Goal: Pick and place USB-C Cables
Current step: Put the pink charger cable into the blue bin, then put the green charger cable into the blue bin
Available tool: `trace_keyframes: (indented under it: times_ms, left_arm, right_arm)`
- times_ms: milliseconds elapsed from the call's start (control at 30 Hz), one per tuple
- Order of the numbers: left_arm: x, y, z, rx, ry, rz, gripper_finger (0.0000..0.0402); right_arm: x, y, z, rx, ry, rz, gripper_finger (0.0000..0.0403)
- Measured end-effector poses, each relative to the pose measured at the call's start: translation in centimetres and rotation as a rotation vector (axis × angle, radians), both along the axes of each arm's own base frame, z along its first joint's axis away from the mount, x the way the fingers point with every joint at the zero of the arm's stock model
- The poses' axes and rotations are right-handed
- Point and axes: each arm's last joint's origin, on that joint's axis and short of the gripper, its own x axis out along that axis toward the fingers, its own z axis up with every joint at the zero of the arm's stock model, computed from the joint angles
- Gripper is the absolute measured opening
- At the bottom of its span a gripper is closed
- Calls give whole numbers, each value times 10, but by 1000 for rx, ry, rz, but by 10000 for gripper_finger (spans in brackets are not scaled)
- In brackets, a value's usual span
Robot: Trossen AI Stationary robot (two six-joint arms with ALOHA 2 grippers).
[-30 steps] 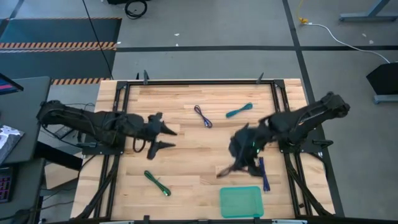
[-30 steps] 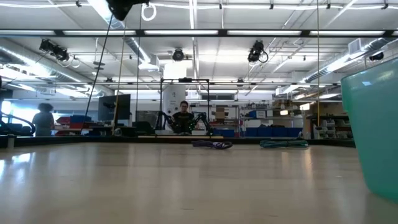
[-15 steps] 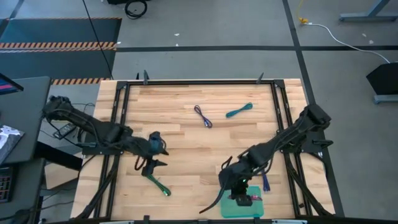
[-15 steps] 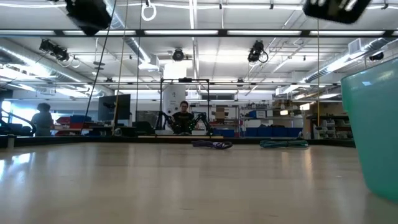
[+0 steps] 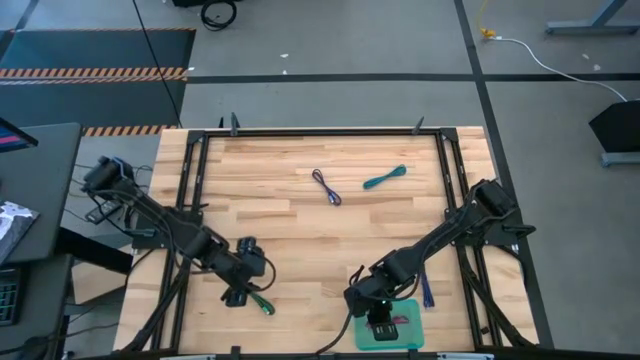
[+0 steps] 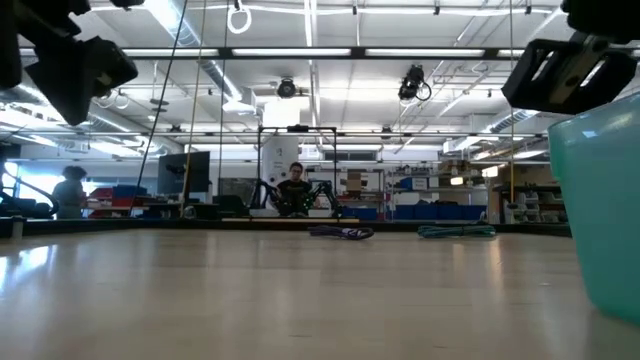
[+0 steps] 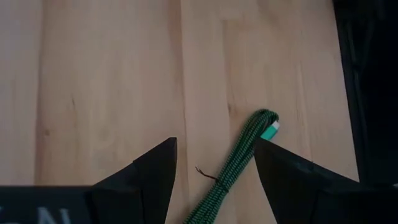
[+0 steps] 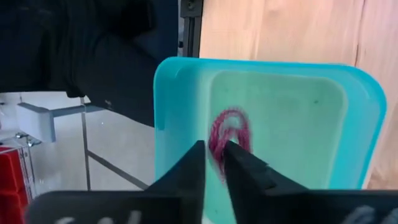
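My right gripper (image 5: 384,320) hangs over the flat teal tray (image 5: 408,338) at the table's near edge and is opening to let go of the maroon cable (image 8: 229,132). My left gripper (image 7: 214,144) is open, low over the near-left part of the table. Its fingers stand on either side of the green cable (image 7: 241,157) without touching it; that cable (image 5: 260,301) lies flat on the wood. The purple cable (image 5: 327,187) and the teal cable (image 5: 385,178) lie near the far edge. The blue-violet cable (image 5: 427,288) lies beside the right arm, partly hidden by it. My right gripper is letting the maroon cable go into the tray, coming from above and pointing down. The bundle's loop (image 8: 233,124) is below the fingertips over the tray's floor; whether it touches the floor I cannot tell.
The tray (image 6: 600,200) fills the right side of the low view, close to the camera. A black metal frame (image 5: 320,131) runs round the wooden table. Bare wood lies in the table's middle. A person (image 6: 293,188) is in the room far behind the table.
My right gripper has swung from beside the blue-violet cable toward the table's near edge, carrying the maroon cable, and now hangs over the tray. My left gripper has moved from mid-table toward the near edge and down, staying open, and stands over the green cable.
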Motion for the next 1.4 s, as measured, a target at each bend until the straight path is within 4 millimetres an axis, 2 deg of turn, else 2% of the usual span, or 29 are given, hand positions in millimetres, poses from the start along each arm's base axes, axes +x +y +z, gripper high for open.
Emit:
trace_keyframes:
  times_ms: [233, 400, 633, 1000, 1133, 1300, 1333, 1400]
  left_arm:
    - [-6, -9, -5, -6, 42, 1, 224]
    - [-15, -10, -8, 19, 109, 8, 224]
    - [-20, -25, -29, 10, 229, -28, 224]
    - [-10, -37, -84, 190, 381, -52, 213]
    - [-8, -36, -87, 205, 385, -64, 167]
    - [-10, -30, -74, 247, 295, -32, 44]
    - [-9, -28, -69, 252, 260, -14, 29]
    - [-6, -25, -56, 263, 153, 48, 27]
  right_arm:
    - [1, -3, 2, -19, -30, 9, 161]
    - [3, -13, 2, -38, -11, 2, 201]
    - [1, -30, 20, -41, -36, -7, 211]
    - [-9, -53, 65, -84, -195, -84, 208]
    - [-14, -57, 76, -119, -242, -109, 207]
    - [-20, -62, 87, -172, -301, -135, 207]
    - [-21, -63, 90, -189, -322, -140, 207]
    - [-23, -66, 95, -236, -374, -153, 207]
